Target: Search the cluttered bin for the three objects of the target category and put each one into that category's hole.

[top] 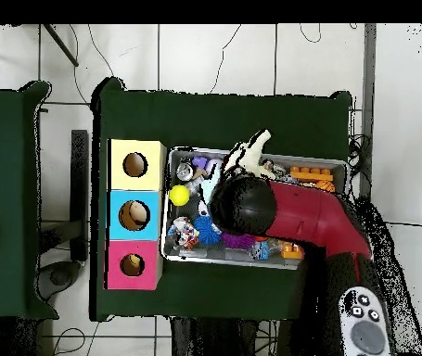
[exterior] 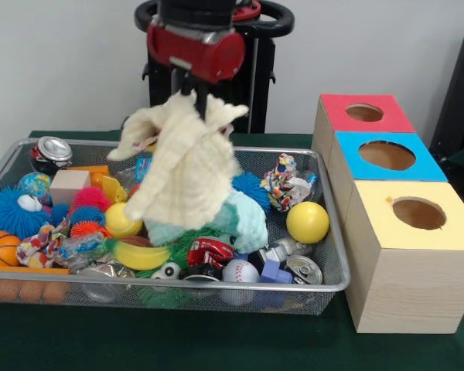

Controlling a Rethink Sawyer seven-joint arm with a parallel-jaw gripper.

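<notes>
A cream cloth (exterior: 185,166) hangs in the air above the middle of the wire bin (exterior: 334,255), its lower folds reaching down to the clutter. My gripper (exterior: 196,99) is shut on the cloth's top; the cloth covers the tips. From overhead the red arm (top: 293,211) hides the gripper, and only a corner of the cream cloth (top: 249,152) sticks out. A teal cloth (exterior: 245,220) lies under it, and a patterned cloth (exterior: 286,182) lies at the bin's back right. Beside the bin stand boxes with a red hole (exterior: 364,113), a blue hole (exterior: 387,155) and a yellow hole (exterior: 418,212).
The bin holds a yellow ball (exterior: 307,222), a baseball (exterior: 240,272), crushed cans (exterior: 52,151), a banana (exterior: 139,255), a basketball (exterior: 0,247), spiky balls (exterior: 11,210) and a wooden block (exterior: 68,185). The boxes (top: 135,215) line the bin's side.
</notes>
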